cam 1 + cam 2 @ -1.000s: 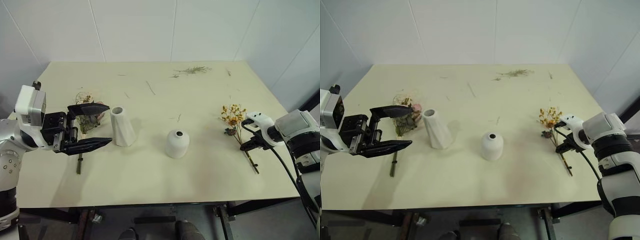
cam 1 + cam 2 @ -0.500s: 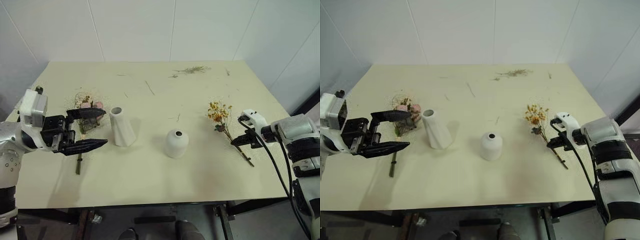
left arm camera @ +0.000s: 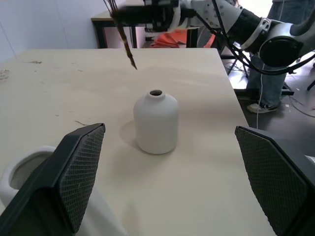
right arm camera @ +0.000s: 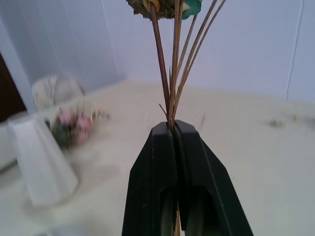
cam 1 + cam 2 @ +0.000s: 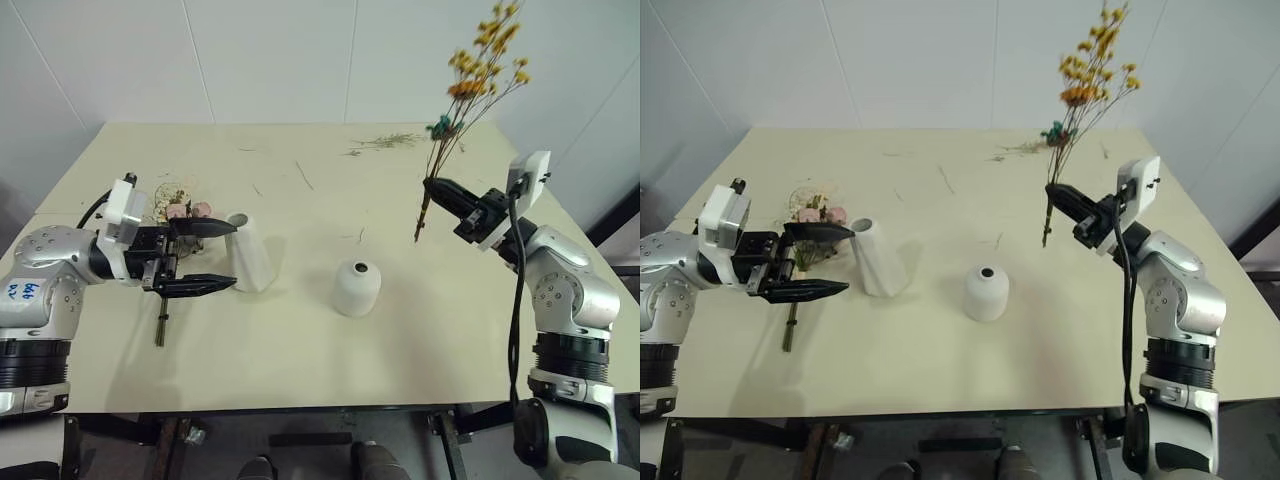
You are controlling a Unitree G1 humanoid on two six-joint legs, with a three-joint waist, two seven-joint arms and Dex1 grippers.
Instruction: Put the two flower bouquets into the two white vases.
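My right gripper (image 5: 432,187) is shut on the lower stems of the yellow-orange spray (image 5: 478,62), holding it upright in the air over the table's right side. The teal tie (image 5: 437,126) sits well above the grip. The short domed vase (image 5: 357,288) stands at mid-table, below and left of the stem ends. The tall twisted vase (image 5: 252,262) stands to its left. My left gripper (image 5: 237,256) hovers open and level beside the tall vase, holding nothing. The pink rose bouquet (image 5: 178,211) lies flat behind it, with its stem (image 5: 160,326) toward the front edge.
Loose dried sprigs (image 5: 385,141) lie scattered near the table's far edge. Bare tabletop (image 5: 300,370) runs along the front. White walls close off the back. Past the table's right end, the left wrist view shows a person's legs (image 3: 268,73) and another table.
The right gripper has lifted the yellow spray off the table, swung it upright and carried it leftward. The left gripper has edged a little toward the tall vase, still open.
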